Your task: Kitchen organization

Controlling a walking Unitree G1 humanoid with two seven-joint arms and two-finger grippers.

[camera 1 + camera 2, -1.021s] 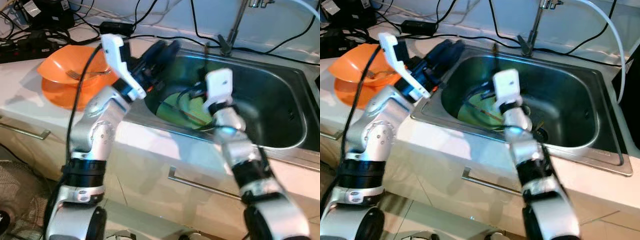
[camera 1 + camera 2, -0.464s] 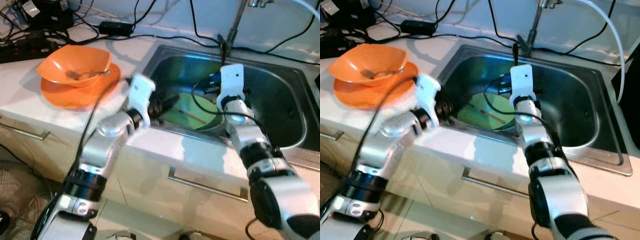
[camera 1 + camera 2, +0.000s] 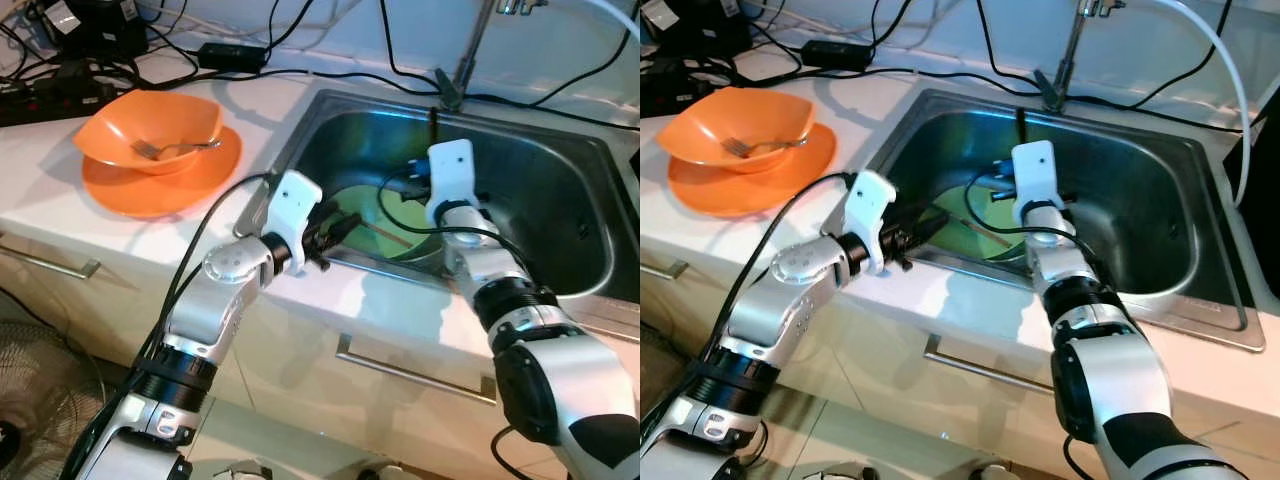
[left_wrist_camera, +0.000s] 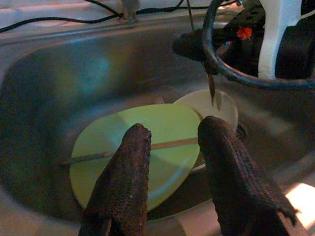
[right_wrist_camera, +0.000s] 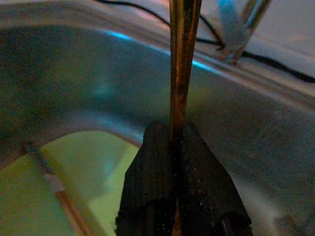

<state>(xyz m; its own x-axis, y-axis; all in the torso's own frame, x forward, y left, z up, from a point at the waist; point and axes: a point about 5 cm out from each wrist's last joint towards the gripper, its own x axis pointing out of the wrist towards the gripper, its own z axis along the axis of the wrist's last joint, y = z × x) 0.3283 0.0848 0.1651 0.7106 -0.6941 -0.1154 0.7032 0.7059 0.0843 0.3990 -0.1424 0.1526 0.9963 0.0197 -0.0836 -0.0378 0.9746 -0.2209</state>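
Now, taking the sink as your landmark and reading from its left: the orange bowl with a fork in it sits on an orange plate on the counter well to the left of the sink, untouched. Your left gripper has swung down from up beside that bowl to the sink's near-left rim, and its fingers stand apart with nothing between them, aimed at the green plate on the sink floor. One chopstick lies across that plate, and a smaller pale dish is tucked under the plate's far edge. Further right, inside the basin, your right gripper is clamped together on a second chopstick, which stands upright above the plate; that arm has pulled in from a blurred reach and steadied. To my eye, this means you have one stick in hand and the other waiting, with the left arm lined up to fetch the stick or the plate. Watch the cables draped along the sink's back edge.
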